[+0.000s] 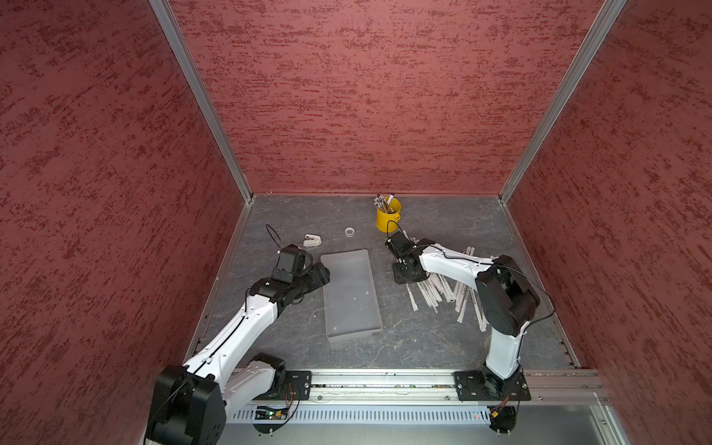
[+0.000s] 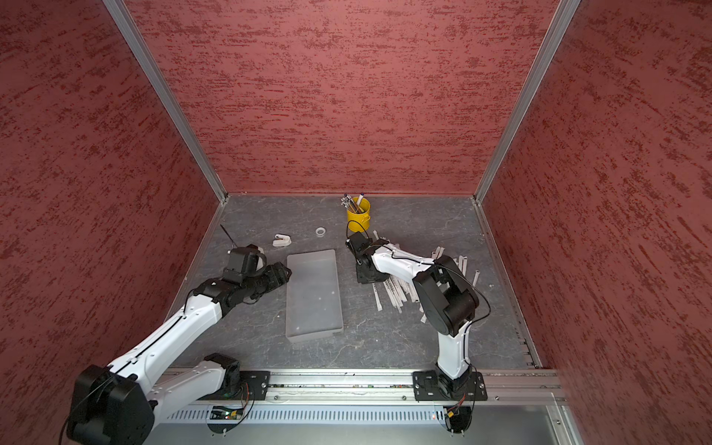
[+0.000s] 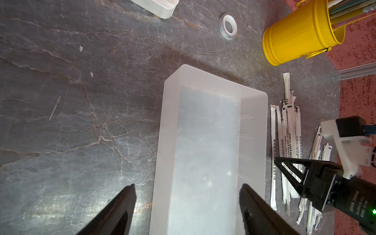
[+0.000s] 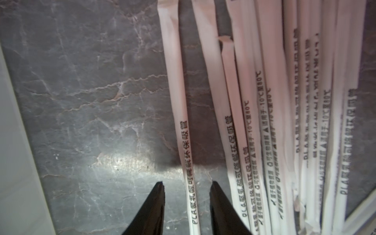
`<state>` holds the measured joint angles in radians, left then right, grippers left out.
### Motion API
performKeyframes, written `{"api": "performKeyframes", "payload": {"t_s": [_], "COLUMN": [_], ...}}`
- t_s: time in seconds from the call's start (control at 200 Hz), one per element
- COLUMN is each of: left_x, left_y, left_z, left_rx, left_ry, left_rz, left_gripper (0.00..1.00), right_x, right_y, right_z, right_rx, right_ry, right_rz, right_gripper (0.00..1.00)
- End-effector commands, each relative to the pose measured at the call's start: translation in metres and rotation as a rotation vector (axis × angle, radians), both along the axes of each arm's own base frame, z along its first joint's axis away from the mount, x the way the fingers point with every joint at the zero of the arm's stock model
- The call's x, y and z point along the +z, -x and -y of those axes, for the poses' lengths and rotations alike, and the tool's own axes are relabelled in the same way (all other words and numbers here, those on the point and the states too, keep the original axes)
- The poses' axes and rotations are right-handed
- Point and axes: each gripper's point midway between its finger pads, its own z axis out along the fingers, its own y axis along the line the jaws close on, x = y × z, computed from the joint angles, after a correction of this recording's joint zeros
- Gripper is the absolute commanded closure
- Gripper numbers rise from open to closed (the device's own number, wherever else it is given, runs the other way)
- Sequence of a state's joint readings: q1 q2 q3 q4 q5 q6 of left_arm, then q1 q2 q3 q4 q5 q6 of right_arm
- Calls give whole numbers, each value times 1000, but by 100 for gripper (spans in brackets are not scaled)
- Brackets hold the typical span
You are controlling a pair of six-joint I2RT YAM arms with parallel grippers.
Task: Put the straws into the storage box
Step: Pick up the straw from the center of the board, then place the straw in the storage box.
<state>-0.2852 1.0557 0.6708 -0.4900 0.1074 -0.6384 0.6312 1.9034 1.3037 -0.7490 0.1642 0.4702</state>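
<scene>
The storage box [image 1: 350, 293] [image 2: 314, 293] is a shallow translucent tray lying empty mid-table. The straws [image 1: 435, 289] [image 2: 397, 291], white paper-wrapped with dark print, lie in a loose pile to its right. My right gripper [image 4: 187, 184] [image 1: 408, 275] is down at the pile's left edge, open, with one straw [image 4: 183, 126] running between its fingers untouched; the other straws [image 4: 264, 101] lie beside it. My left gripper [image 3: 188, 186] [image 1: 321, 273] is open at the box's [image 3: 203, 132] left side, one finger outside the wall and one over the inside. My right arm hides part of the pile.
A yellow bucket of pens [image 1: 388, 217] [image 3: 299, 34] stands behind the straws. A small tape ring [image 1: 350, 232] and a white clip-like object [image 1: 312, 240] lie behind the box. Red walls close in the left, right and back.
</scene>
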Motion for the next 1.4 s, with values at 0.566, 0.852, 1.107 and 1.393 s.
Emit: {"api": "performKeyframes", "payload": {"t_s": [0.566,0.852,1.107,1.393], "left_x": [6,20,13,-1], "left_y": [-3,1,4,4], "left_z": [-13,-34,-37,-24], "left_rx": [26,86,100,74], "left_ry": [-21,-60,-31,54], "left_rz": [43,70,70,49], "left_gripper": [19,21,21,21], "right_x": [-7,82,105,57], "right_y": [-4,24,54,67], "right_z": [-3,-49,-159,-222], "right_rx": [-23,-34,19,65], "right_ry": [-62,-315,-446,-399], "right_rz": [32,104,137,68], "right_gripper": [95,97,97,99]}}
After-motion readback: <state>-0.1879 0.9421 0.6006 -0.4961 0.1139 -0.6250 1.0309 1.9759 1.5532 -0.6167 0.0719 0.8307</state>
